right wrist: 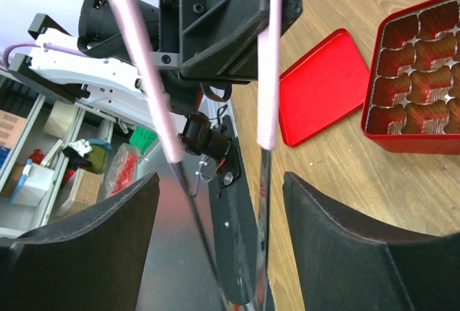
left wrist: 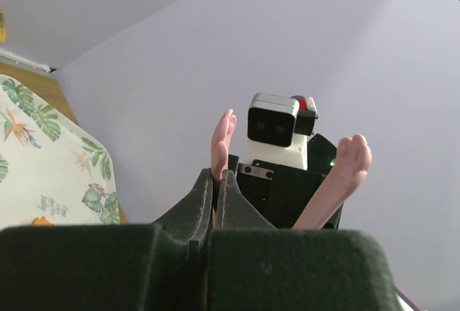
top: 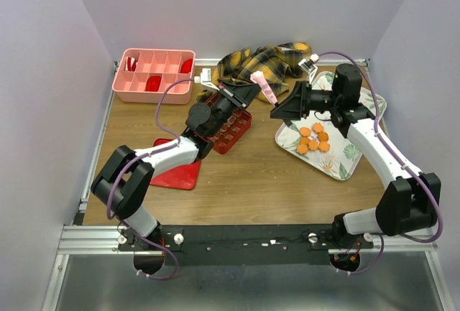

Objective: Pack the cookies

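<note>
Above the middle of the wooden bench [top: 259, 182], the left arm's tool [top: 251, 83] is clenched on a pair of pink tongs [top: 267, 90], whose two pink arms stick out toward the right arm. The right arm's tool [right wrist: 219, 185] faces it head-on, released and spread wide. It has one black finger [right wrist: 93, 246] on either side of the tong arms, and neither finger touches them in the wrist view. The cookies [top: 314, 139], a cluster of small orange discs, lie together on a leaf-patterned tray [top: 352, 154] at the right of the bench, near the right arm's wrist. One cookie shows at the tray's edge in the left wrist view. A red gridded box [right wrist: 410, 144] sits open near the bench's centre, partly under the left arm. Its flat red lid [top: 180, 174] lies close by, toward the left front. A pink divided bin [top: 154, 74] holding dark-red pieces stands at the far left corner. A yellow-and-black plaid cloth [top: 262, 59] is bunched against the back wall.
</note>
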Robot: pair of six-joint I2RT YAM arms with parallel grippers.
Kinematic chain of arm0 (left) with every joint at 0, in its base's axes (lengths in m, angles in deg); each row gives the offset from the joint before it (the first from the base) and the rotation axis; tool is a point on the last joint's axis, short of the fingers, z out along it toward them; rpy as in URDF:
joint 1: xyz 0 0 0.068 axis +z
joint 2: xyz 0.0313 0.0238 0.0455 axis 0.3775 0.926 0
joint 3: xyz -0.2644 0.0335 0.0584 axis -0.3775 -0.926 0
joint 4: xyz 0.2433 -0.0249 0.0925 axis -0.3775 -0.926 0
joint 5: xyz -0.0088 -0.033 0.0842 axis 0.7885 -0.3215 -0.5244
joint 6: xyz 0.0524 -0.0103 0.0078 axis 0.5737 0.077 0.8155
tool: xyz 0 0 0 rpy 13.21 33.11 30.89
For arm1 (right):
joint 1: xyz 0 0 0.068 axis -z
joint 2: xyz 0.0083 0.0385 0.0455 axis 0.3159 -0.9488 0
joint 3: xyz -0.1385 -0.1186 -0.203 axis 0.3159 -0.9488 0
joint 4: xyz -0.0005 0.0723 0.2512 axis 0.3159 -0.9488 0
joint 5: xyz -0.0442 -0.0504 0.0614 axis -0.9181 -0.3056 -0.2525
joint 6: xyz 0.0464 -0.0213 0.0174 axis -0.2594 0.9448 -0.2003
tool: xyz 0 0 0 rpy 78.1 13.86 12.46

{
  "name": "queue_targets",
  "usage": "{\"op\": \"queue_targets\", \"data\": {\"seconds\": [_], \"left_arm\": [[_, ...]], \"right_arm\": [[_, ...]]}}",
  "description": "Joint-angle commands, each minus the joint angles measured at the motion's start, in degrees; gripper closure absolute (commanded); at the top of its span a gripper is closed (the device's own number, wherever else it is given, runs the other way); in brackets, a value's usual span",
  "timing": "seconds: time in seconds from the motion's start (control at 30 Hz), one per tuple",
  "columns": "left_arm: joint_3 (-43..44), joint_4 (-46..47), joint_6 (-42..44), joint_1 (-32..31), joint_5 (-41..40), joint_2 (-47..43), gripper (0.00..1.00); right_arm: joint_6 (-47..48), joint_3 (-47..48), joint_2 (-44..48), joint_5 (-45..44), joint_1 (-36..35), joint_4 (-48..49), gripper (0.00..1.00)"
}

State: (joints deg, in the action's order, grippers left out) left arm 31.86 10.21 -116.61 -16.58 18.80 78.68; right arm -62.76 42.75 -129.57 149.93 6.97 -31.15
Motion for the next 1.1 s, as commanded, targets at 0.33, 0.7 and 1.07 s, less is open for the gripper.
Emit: {"op": "queue_targets", "data": {"seconds": [0.33,0.7,1.07], "left_arm": [[-1.40,2.79,-0.53,-0.26,-4.53,-1.90,0.99],[-2.46,3.41,-1.14,-0.26,-4.61,-1.90,0.97],[-2.46,3.67,-1.32,-0.70,-4.35,-1.37,0.96]], "right_arm": [[-7.02,-1.43,-0.21,3.01,-1.65,7.95,0.39],[-9.92,-0.99,-1.35,2.83,-2.09,10.59,0.45],[-10.45,-0.73,-2.06,2.39,-2.09,10.94,0.44]]}}
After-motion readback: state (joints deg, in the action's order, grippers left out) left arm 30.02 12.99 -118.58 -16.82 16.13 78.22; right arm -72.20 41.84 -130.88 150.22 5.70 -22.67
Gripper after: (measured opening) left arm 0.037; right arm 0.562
